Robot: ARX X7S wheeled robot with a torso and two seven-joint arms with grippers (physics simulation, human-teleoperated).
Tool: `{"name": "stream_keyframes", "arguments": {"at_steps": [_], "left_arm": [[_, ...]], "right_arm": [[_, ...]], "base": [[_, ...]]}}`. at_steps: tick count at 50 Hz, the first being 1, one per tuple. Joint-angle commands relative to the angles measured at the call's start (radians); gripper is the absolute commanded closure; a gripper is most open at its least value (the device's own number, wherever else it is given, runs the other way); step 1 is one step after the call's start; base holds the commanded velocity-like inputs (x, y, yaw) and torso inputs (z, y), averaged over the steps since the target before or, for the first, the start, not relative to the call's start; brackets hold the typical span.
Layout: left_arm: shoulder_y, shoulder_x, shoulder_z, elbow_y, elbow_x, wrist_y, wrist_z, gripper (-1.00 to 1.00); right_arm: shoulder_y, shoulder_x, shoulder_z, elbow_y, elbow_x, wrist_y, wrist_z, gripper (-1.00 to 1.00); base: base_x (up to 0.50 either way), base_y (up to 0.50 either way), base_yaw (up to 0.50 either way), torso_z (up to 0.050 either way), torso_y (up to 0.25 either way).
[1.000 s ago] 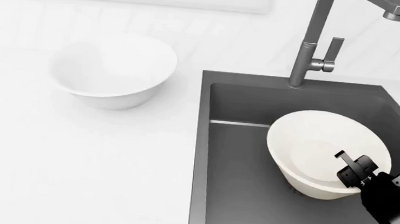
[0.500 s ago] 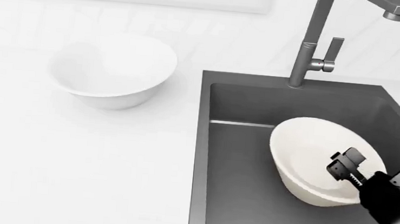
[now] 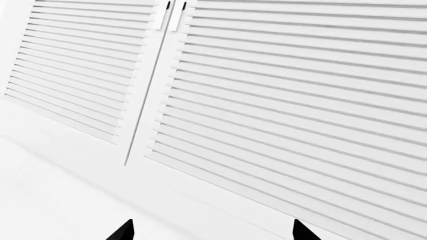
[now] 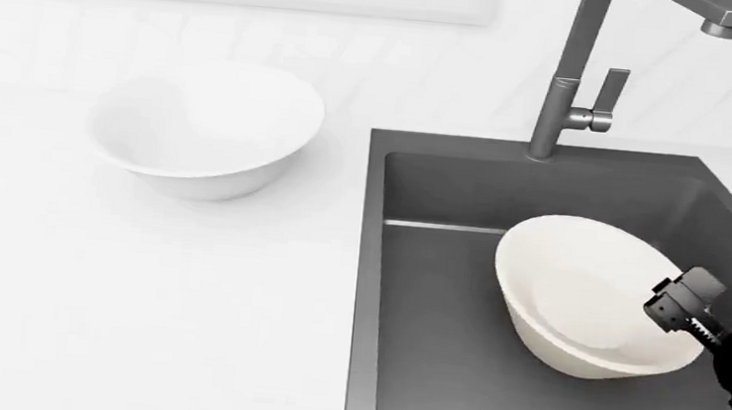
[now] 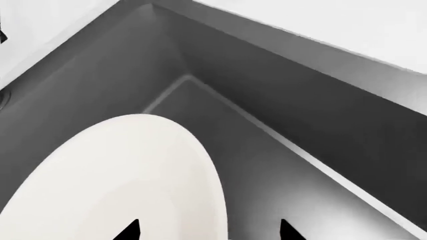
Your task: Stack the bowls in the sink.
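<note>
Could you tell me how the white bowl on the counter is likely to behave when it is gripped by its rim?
The white bowl looks rigid and glossy, so fingers may slip. Its slanted rim suggests uneven balance; it could tilt when lifted. Its rounded underside might rock if nudged.

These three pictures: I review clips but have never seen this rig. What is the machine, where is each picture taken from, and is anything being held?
This is a simulated two-armed robot, steered by a person. The head view looks down from its head onto a white counter and a dark sink with a tall faucet.

A cream bowl sits in the sink. A white bowl stands on the counter to its left.

The black right gripper is at the cream bowl's right rim. Its own wrist camera shows two fingertips spread apart, with the bowl's rim between them. It looks open; nothing seems gripped.

The left wrist camera sees only slatted cabinet doors, with the left gripper open and empty.
</note>
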Motion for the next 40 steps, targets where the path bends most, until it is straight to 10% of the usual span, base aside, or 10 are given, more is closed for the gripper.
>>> {"name": "stream_keyframes", "arguments": {"at_steps": [1, 40], "left_arm": [[0.002, 0.0, 0.002, -0.002, 0.001, 0.003, 0.002, -1.0], [0.034, -0.012, -0.027, 0.001, -0.011, 0.014, 0.005, -1.0]], "right_arm": [[0.04, 0.052, 0.02, -0.06, -0.049, 0.032, 0.082, -1.0], [0.41, -0.189, 0.123, -0.11, -0.115, 0.5, 0.259, -1.0]], "base": [[0.0, 0.0, 0.0, 0.0, 0.0], [0.0, 0.0, 0.0, 0.0, 0.0]]}}
